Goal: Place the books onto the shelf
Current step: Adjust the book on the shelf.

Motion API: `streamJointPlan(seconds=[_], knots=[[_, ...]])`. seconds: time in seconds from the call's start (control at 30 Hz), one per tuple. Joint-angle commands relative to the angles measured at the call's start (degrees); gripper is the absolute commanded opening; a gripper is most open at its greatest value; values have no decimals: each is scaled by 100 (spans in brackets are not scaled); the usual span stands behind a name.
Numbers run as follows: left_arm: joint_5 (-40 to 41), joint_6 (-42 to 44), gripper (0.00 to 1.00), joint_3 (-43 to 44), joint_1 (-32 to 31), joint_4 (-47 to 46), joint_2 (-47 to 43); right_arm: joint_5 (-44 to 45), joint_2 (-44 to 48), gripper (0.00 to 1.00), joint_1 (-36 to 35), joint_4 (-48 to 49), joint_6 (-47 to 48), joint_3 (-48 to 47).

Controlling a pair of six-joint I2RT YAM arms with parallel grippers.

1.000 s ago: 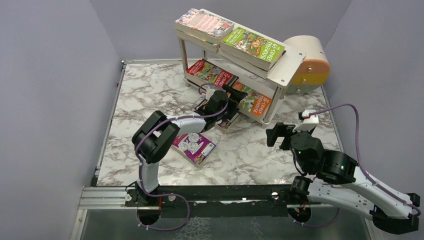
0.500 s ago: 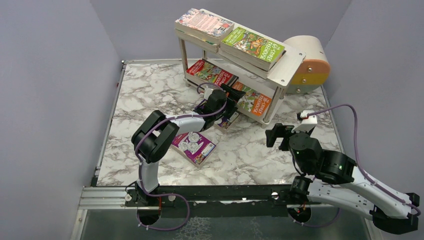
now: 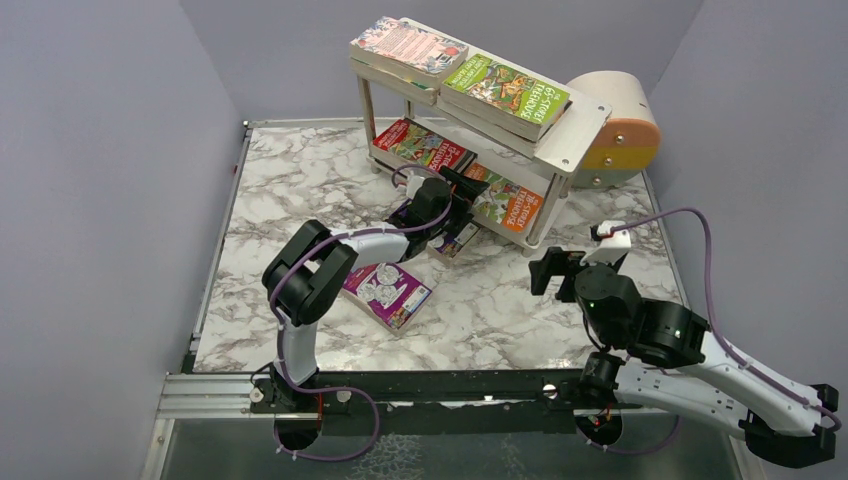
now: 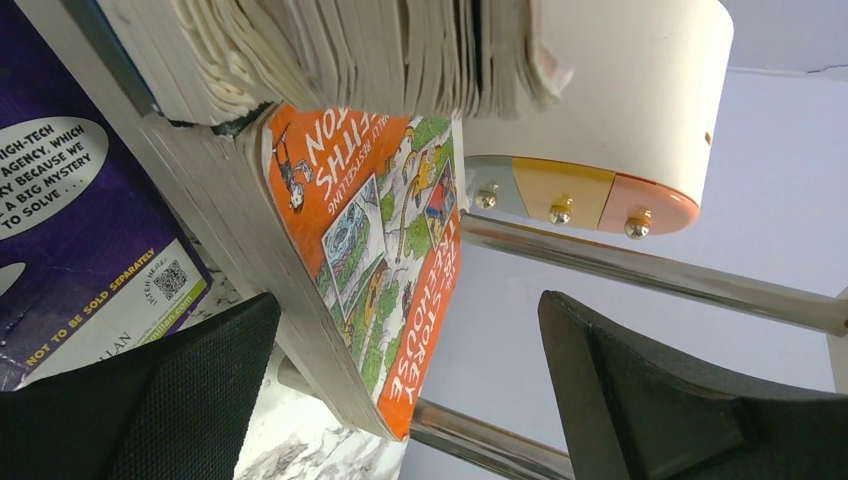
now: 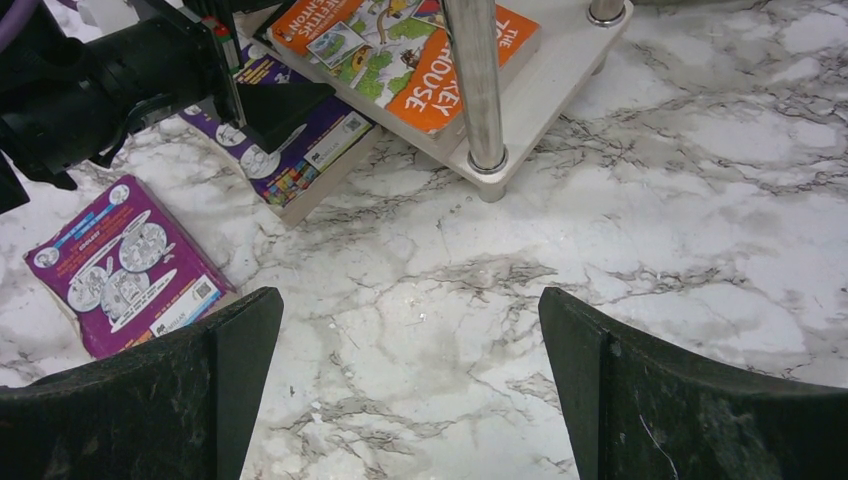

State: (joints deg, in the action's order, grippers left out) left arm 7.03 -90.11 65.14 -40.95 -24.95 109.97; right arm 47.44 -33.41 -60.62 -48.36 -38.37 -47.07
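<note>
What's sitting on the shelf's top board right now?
The top board holds two stacks, a pink-patterned book atop one, a green book atop the other. Covers underneath are hidden.

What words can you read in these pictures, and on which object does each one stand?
"NOT TO BE SOLD SEPARATELY": back cover of the purple book by the shelf.
"A BIG MYSTERY TO SOLVE": same cover.
"STOREY TREEHOUSE": orange book.
"65-STOREY TREEHOUSE": green book.
Some other print is too small to read.
</note>
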Motion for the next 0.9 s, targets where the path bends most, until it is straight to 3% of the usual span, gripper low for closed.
streamJointPlan(seconds=[0.0,0.33,0.47,0.67,0.87], knots=[[183,68,99,-35,117,-144,-18,-69,-50,98,22,142,-87,65],[614,730,99,-1025,400,521,-1556,-796,-712,98,20,632,396,238],[702,1154,99,-1241,671,1111,-2307,-1467,-1341,98,18,983,569,163],[487,1311,99,-2237,1314,1152,-3213,-2553,-2519,97,21,1610,621,-27],[1091,2241,97,-2576,1591,1959,-4022,-3116,-3453,96,-5,2271,665,-99]])
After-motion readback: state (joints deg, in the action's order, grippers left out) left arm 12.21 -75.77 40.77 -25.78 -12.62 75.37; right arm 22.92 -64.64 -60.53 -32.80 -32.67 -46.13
